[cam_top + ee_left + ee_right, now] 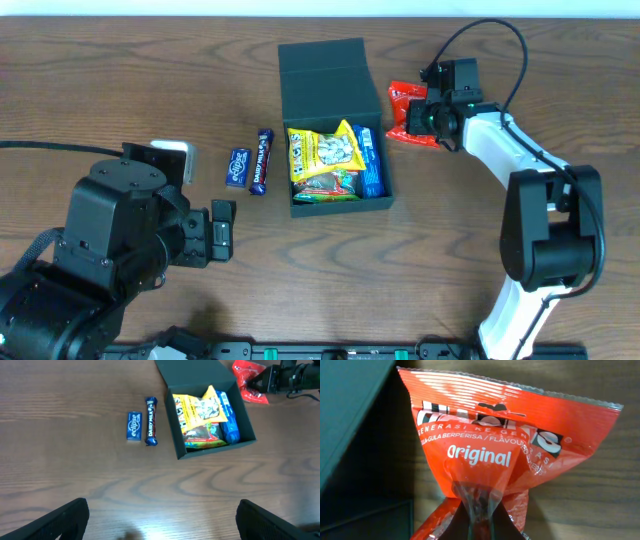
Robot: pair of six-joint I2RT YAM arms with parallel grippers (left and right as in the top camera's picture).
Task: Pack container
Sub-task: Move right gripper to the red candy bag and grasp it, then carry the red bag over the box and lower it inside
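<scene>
The left hand (221, 232) hangs over the near left part of the wooden tabletop (120, 80), its fingers (67, 519) spread wide with nothing between them. Farther out and to its right lie a small blue mint box (237, 167) and, just beside it, a dark chocolate bar (262, 161), both flat on the wood and apart from the container. The container (345, 206) sits at the middle of the tabletop, its lid (322, 62) standing open on the far side. Inside it are a yellow packet (325, 150), a green packet (325, 187) at the near wall and a blue packet (369, 160) along the right wall. Just right of the container, the right hand (428, 118) is pinched narrow on a red packet (510, 455) marked "Original", gripping a crumpled fold of it. Whether the packet is clear of the wood cannot be told.
</scene>
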